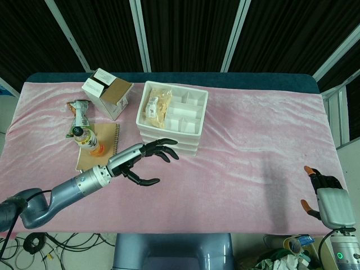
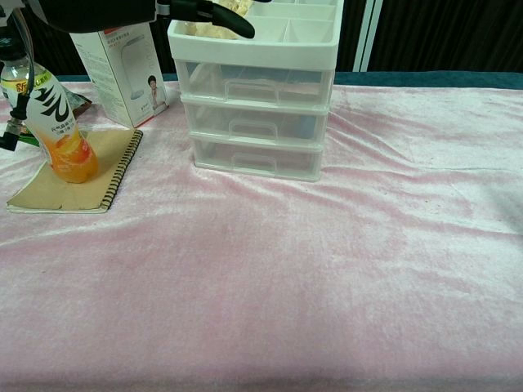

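Observation:
My left hand hovers over the pink cloth just in front of the white drawer unit, fingers spread and holding nothing. In the chest view the left hand shows at the top edge, level with the unit's top tray. A snack bag lies in the tray's left compartment. My right hand sits at the near right table edge, far from everything, fingers partly curled, holding nothing that I can see.
An orange drink bottle stands on a spiral notebook at the left. A white carton and a snack packet lie behind them. Pink cloth covers the table.

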`<state>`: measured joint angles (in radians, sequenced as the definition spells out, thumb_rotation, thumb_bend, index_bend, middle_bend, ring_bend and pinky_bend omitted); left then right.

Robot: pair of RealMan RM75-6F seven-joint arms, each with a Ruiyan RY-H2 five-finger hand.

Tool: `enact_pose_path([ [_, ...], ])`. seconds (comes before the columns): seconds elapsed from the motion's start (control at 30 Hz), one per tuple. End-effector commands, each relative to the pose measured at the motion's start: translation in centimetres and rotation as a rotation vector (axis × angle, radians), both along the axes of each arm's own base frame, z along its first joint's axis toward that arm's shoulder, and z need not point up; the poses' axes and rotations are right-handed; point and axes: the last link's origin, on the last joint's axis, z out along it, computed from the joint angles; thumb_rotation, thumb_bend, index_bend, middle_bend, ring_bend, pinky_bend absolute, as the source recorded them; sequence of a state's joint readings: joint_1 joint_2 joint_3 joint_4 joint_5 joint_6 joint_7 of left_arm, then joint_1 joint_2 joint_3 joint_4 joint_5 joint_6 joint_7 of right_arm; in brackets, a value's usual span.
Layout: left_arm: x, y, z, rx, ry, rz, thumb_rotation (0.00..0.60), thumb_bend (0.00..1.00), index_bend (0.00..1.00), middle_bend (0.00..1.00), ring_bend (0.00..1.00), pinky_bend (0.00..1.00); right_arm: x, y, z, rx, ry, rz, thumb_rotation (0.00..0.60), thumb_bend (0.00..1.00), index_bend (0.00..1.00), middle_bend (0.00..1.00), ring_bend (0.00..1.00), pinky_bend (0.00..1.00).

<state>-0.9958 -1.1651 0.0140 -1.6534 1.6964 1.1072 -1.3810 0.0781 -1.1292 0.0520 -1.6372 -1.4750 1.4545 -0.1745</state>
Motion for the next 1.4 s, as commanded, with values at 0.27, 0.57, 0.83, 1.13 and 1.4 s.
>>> enact_pose_path([
  [0.27,-1.3,0.2,-0.9,0.014,0.060,0.050,0.600,0.31,0.07,0.26,0.18,0.33,0.0,0.0,0.1,-0.005,0.000,-0.001,0.600,0.19,0.14,0.16,0.25,0.20],
  [0.57,-6.1,0.0,-5.1,0.062,0.231,0.240,0.600,0.40,0.02,0.44,0.39,0.56,0.0,0.1,0.1,-0.003,0.000,0.000,0.600,0.19,0.14,0.16,0.25,0.20],
  [0.83,-7.6,0.4,-8.4,-0.050,0.269,0.356,0.600,0.42,0.00,0.55,0.51,0.63,-0.1,0.0,0.1,-0.006,-0.001,-0.009,0.600,0.19,0.14,0.16,0.25,0.20],
  [1.13,-7.1,1.2,-9.6,-0.091,0.263,0.361,0.600,0.42,0.00,0.57,0.52,0.64,-0.1,0.0,0.2,-0.008,-0.001,-0.010,0.600,0.19,0.14,0.16,0.25,0.20],
  [1.4,-5.7,2.0,-10.0,-0.112,0.221,0.330,0.600,0.42,0.00,0.57,0.52,0.64,-0.1,0.0,0.2,-0.010,-0.001,-0.013,0.600,0.19,0.14,0.16,0.25,0.20],
])
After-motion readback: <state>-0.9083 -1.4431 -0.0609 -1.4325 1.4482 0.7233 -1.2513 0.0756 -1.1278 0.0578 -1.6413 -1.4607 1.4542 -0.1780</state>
